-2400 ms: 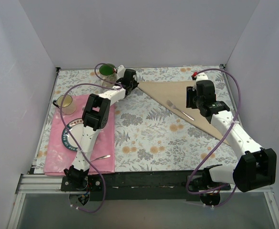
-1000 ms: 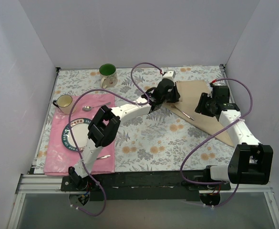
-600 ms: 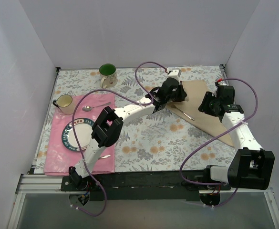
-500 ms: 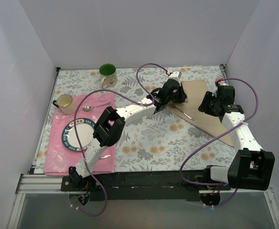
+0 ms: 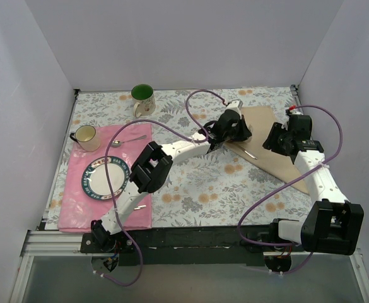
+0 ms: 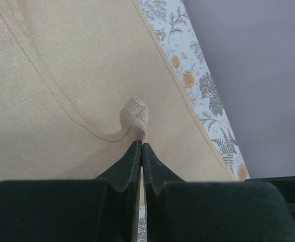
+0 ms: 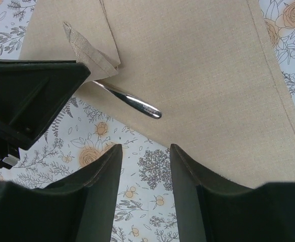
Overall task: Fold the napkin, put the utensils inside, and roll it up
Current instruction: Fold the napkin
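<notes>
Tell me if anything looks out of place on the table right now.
Only one utensil lies on the napkin, its handle poking from under the flap pinched by the left end effector. A spoon lies far off on the pink placemat.

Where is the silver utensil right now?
In the top view the silver utensil lies right of centre on the napkin, partly under the flap the left gripper pinches, with the open right gripper just to its right.
</notes>
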{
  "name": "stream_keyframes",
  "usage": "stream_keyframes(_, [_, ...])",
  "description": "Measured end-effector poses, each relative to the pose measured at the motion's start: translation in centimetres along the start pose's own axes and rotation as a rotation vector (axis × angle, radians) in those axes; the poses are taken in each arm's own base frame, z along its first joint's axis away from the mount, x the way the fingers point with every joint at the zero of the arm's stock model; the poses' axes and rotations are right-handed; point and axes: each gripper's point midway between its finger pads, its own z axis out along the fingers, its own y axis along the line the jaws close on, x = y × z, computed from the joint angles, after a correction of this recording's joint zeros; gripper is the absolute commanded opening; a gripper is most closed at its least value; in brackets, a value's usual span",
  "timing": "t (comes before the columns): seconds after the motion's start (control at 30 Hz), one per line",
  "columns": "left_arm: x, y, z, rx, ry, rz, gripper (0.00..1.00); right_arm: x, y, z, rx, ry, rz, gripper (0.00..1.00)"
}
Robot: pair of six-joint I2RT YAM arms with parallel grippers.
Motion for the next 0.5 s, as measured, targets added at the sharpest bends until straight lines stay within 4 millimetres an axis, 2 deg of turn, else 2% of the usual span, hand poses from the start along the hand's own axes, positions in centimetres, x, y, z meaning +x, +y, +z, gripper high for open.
stream_keyframes(0.2, [0.2, -1.5, 0.7, 0.054, -0.009, -0.021, 0.0, 0.0, -0.1, 0.0, 0.002, 0.0, 0.001, 0.52])
stream_keyframes(0.5, [2.4, -1.5, 1.3, 0.068, 0.037, -0.051, 0.0, 0.6, -0.3, 0.2, 0.002, 0.016, 0.007, 0.52])
